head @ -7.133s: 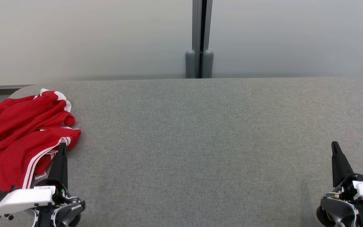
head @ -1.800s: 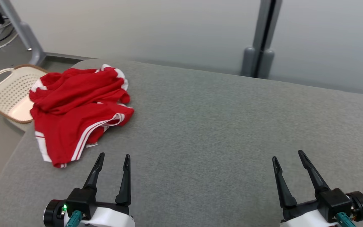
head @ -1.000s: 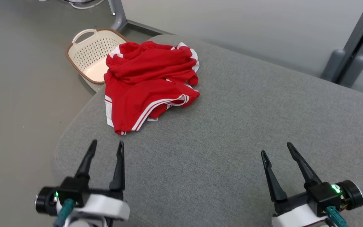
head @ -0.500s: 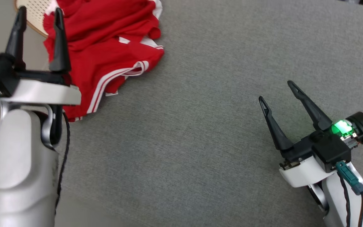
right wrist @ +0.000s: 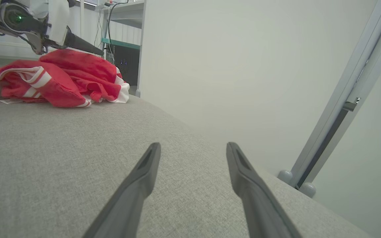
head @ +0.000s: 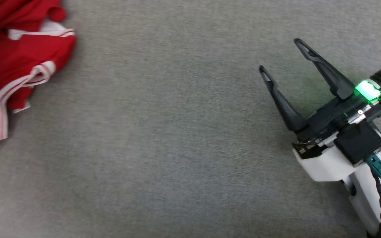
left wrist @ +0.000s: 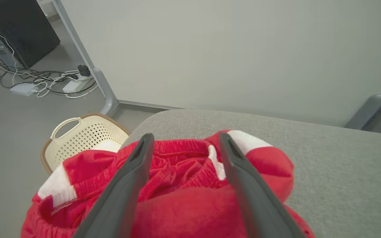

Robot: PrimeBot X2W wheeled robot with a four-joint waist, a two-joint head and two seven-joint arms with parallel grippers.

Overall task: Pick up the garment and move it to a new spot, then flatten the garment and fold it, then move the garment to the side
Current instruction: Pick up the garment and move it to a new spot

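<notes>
The garment [head: 18,59] is red with white stripes and lies crumpled at the left end of the grey cloth-covered table [head: 177,132]. In the left wrist view my left gripper [left wrist: 185,136] hovers just above the garment [left wrist: 184,188], open, its two dark fingers spread over the elastic waistband with nothing between them. The right wrist view shows one finger [right wrist: 81,44] of that gripper over the top of the red heap [right wrist: 61,79]. My right gripper [head: 279,54] stands open over bare table far to the right, empty, fingers [right wrist: 137,185] pointing along the surface.
A cream perforated basket [left wrist: 84,138] stands on the floor just past the table's rounded left end. Cables and power strips [left wrist: 45,86] lie further back by a grey post. A pale wall and a metal upright [right wrist: 342,109] stand behind the table.
The head camera has tipped down and turned, so the garment now sits at its left edge. My left arm has reached forward over the garment and left that picture. Both grippers have opened.
</notes>
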